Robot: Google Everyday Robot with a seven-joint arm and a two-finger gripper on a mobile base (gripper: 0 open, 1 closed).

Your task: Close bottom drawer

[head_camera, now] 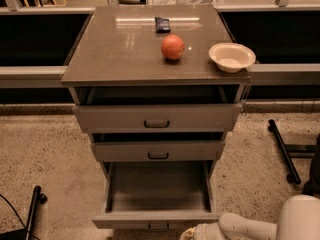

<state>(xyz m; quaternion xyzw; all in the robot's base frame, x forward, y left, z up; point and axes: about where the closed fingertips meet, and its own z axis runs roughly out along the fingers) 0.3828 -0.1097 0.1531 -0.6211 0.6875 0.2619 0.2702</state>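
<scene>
The bottom drawer of the grey cabinet is pulled far out, its box open and empty, its small dark handle at the bottom edge of the view. The middle drawer and top drawer above it stand partly out. My gripper sits at the very bottom of the view, just right of the bottom drawer's handle and close in front of its front panel. My white arm reaches in from the lower right.
On the cabinet top lie an orange fruit, a white bowl at the right edge and a small dark packet. Black stand legs lie on the floor at right, a dark rod at lower left.
</scene>
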